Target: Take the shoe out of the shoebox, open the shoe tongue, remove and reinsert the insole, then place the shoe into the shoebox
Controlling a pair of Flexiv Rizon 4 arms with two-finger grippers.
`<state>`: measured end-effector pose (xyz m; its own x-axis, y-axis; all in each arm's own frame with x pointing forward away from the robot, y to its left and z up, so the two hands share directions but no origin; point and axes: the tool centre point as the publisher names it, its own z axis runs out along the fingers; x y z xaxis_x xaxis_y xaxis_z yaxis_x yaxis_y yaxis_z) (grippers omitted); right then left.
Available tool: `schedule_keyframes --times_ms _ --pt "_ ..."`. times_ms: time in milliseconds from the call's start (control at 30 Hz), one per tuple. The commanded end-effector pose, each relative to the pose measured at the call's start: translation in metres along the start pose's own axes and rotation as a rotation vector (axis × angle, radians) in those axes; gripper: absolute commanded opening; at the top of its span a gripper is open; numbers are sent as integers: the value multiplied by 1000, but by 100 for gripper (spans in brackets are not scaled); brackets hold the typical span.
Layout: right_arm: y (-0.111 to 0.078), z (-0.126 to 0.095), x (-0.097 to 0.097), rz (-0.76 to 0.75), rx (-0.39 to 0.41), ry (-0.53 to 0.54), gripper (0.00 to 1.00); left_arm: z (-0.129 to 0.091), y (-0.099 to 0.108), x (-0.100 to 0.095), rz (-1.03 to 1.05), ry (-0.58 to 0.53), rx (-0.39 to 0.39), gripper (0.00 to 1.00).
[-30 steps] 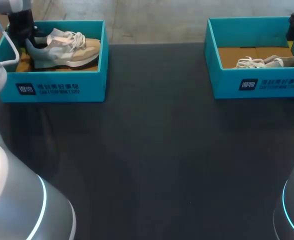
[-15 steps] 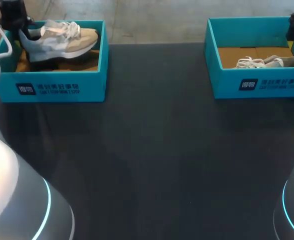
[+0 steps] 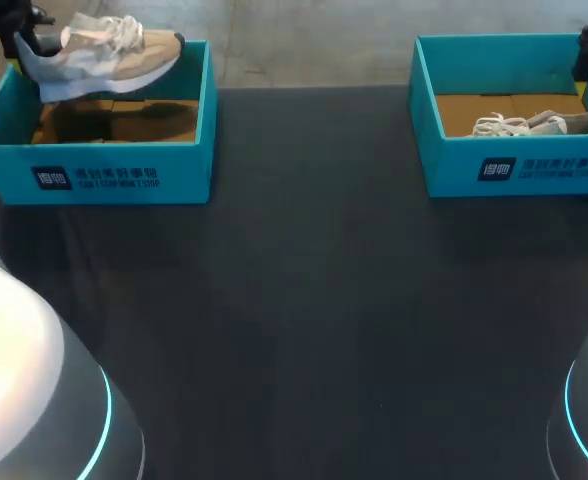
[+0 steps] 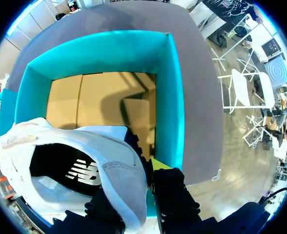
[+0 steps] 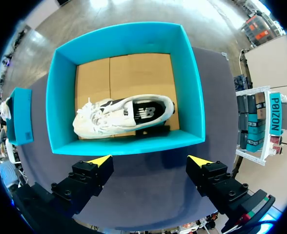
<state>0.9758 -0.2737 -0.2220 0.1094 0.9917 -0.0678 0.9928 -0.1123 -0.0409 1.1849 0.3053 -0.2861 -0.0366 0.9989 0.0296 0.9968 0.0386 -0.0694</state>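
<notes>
At the far left, the left hand (image 4: pixel 142 183) is closed on the heel of the shoe (image 3: pixel 104 55). The heel collar is pinched between its two fingers, one inside the shoe and one outside. The shoe hangs clear above the left shoebox (image 3: pixel 104 175), roughly level, with its toe pointing towards the middle of the worktop (image 3: pixel 314 300).

The main risk I see is the hold itself. It takes only the heel, so the whole length of the shoe hangs out from one narrow pinch on soft padding. A quick swing could let the toe droop or the collar slide out of the fingers, dropping the shoe back into the box or onto its rim.

The sole also looks only a little above the box walls. A low path out to the open worktop could clip a wall and drag the light cardboard box along. The loose laces might snag there too. If the shoe is set down on its side and not on its sole, opening the tongue gets harder.

On the right, the right hand (image 5: pixel 151 161) is wide open and holds nothing. It hovers above the right shoebox (image 3: pixel 534 170), where a second shoe (image 3: pixel 539 124) lies flat. The arms are well apart now. The risk comes if both move into the middle together.
</notes>
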Motion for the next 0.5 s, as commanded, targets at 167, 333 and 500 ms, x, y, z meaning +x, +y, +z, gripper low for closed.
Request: schedule_keyframes --times_ms 167,333,500 --pt "-1 0 0 1 -3 0 100 -49 -41 1 -2 1 -37 0" --pt "-1 0 0 1 -3 0 100 -75 -65 -3 -27 16 -49 0" --pt "-1 0 0 1 -3 0 100 -101 -105 -10 -57 -3 -69 0"
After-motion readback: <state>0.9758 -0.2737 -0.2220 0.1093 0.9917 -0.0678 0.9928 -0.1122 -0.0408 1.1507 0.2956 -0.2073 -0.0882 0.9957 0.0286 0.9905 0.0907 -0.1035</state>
